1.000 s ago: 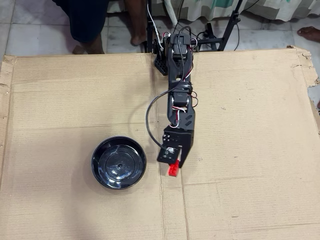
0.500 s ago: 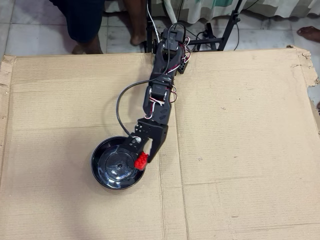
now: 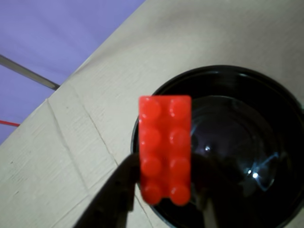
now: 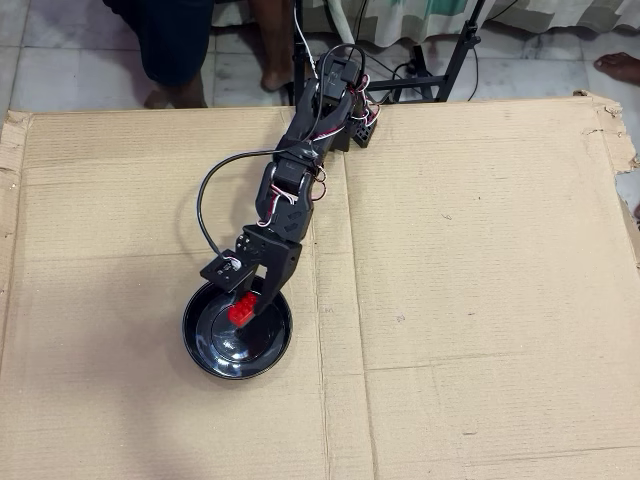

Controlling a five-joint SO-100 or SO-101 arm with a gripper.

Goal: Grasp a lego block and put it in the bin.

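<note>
Having swung from the bare cardboard worktop [image 4: 480, 250], the gripper [image 4: 243, 312] now holds the lego block [image 4: 240, 308] clamped above the bin [image 4: 205, 345]; release should complete the task.

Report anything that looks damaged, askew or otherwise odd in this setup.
Only the cardboard stands out: its right edge near the top corner is torn and ragged. Otherwise nothing looks odd. The pincer holds the red lego block over the black bin, which sits upright and empty.
</note>
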